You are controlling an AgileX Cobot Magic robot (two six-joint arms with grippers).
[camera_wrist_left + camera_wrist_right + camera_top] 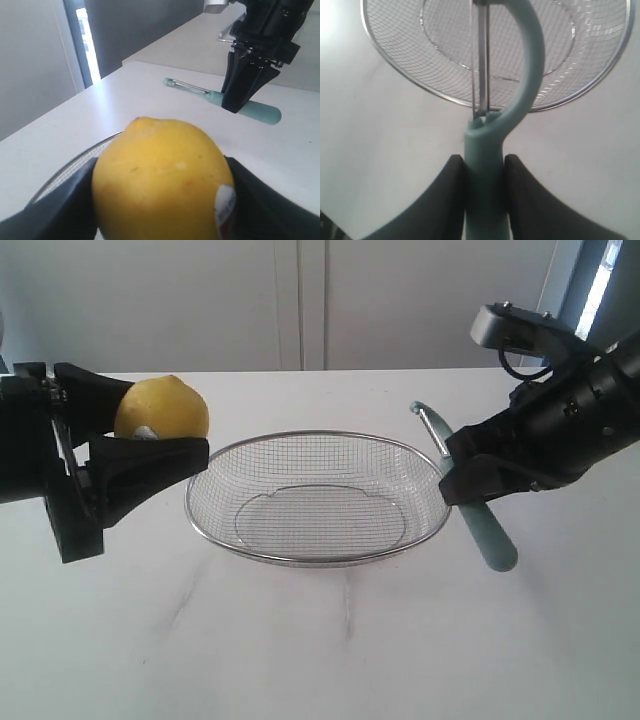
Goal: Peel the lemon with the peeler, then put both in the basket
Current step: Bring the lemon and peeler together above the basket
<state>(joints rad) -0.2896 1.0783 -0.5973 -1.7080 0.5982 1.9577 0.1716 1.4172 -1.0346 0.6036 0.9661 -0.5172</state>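
Bkgd: pale wall (300, 300) behind a white counter (320, 660).
Basket: wire basket (300, 560) sits mid-counter. Inside you see only bare mesh, w/ the counter showing through.
Lemon: lemon (170, 400) is up off the counter, left of the basket and well above rim height. Its red-and-white sticker (225, 205) faces your left wrist cam.
Left arm: comes in from the left, roughly level, tips aimed toward the basket. Your left pincer (165, 422) is clamped on the lemon, one finger on the far side and one on the near side.
Peeler: peeler (490, 535) is held up just beside the basket's right end, blade end toward the far side, teal handle toward the near side. It doesn't touch the counter.
Right arm: reaches in from the right, angled down. Your right pincer (448, 472) is closed on the peeler's handle, w/ the fingers (445, 200) pressed to both sides of it.
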